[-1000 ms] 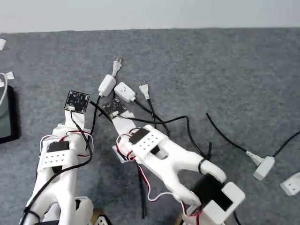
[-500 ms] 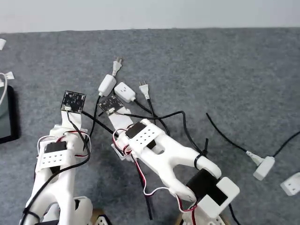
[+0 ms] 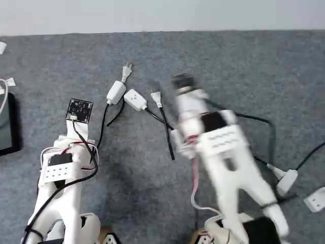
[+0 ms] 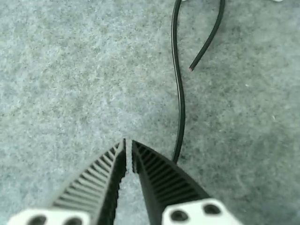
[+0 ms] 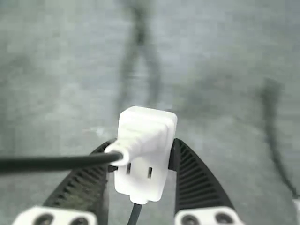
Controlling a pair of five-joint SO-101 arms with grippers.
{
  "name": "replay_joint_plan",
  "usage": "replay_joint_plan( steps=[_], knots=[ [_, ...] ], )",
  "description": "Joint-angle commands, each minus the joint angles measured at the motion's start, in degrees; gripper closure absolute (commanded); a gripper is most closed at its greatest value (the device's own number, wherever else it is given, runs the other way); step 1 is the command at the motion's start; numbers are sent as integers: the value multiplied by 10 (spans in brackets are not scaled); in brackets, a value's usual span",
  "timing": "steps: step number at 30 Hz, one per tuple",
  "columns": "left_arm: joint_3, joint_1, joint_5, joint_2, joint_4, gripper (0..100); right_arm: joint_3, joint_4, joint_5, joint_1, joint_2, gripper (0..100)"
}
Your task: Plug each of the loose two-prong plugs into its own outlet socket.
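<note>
My right gripper (image 5: 143, 140) is shut on a white socket block (image 5: 146, 136); two slots face the camera and a black cable (image 5: 47, 162) leaves its side. The right arm (image 3: 218, 142) stands mid-table, motion-blurred, above the grey carpet. A white plug (image 3: 126, 68) with its adapter body (image 3: 116, 92), a white socket (image 3: 135, 99) and a second two-prong plug (image 3: 156, 95) on a black cord lie at the back centre. My left gripper (image 4: 127, 144) is shut on nothing, low over the carpet, beside a thin black cable (image 4: 178, 93).
Two more white socket blocks (image 3: 285, 182) (image 3: 316, 199) lie at the right edge, with cords. A dark flat device (image 3: 7, 124) sits at the left edge. A loose cable end (image 4: 192, 67) lies ahead of the left gripper. Black cords trail around the right arm.
The right arm has swung from left of centre to the right with the socket block, dragging its black cable along. The left arm has barely shifted.
</note>
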Motion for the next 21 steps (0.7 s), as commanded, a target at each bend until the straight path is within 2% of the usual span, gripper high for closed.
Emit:
replay_joint_plan(
  steps=[1, 6, 9, 12, 15, 18, 21],
  knots=[
    [-22, -2, 4, -6, -11, 985, -24, 10, 40, 187, -36, 991],
    [-20, -2, 57, -5, -25, 985, 30, -61, 110, 407, -2, 991],
    [-20, -2, 59, -5, -25, 985, 62, -140, 141, 473, 44, 991],
    [-21, -2, 59, -5, -26, 985, 54, -170, 162, 490, 104, 984],
    [-21, -1, 59, -4, -26, 983, 13, -162, 158, 489, 170, 896],
    [-19, 2, 59, -4, -26, 928, -48, -116, 142, 478, 230, 789],
    [-18, 3, 63, -4, -25, 852, -125, -48, 124, 444, 269, 792]
  ],
)
